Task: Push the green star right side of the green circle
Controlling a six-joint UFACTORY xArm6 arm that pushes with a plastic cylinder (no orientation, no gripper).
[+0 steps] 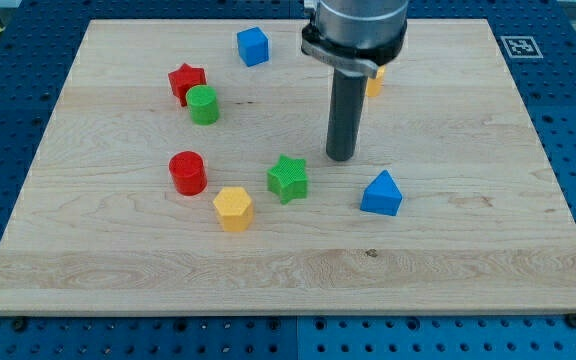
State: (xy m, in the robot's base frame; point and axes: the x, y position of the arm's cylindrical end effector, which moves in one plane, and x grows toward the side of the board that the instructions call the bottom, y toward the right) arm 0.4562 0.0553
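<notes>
Wooden board (288, 270) lies on a blue perforated bench; eight blocks noted, one largely hidden.

Task items: the green star (288, 179) sits near the middle of the board, a little toward the near edge. The green circle (204, 104), a short cylinder, stands well apart from it, farther back and to the left, touching or just beside the red star (185, 80).

Tool: my tip (341, 157) rests on the board just beside the green star, to its right and slightly farther back, with a narrow gap between; no contact is visible. The arm carries a plain rod, so there are no jaws to report as released or clenched, and nothing is grasped.

Other items: red cylinder (188, 172) and yellow hexagon (234, 209) lie left of the green star; the blue triangular block (382, 193) lies right of it; the blue cube (253, 46) stands at the far edge; a yellow block (375, 82) shows only as a sliver behind the rod, shape not determinable.

Progress, by judgement: not yet accomplished. The green star lies right of the green circle but much nearer the viewer, not alongside it. Remaining work is to drive the star away toward the far side and somewhat left, until it stands just right of the circle. From its present position, the tip appears to need repositioning to the star's near side first.
</notes>
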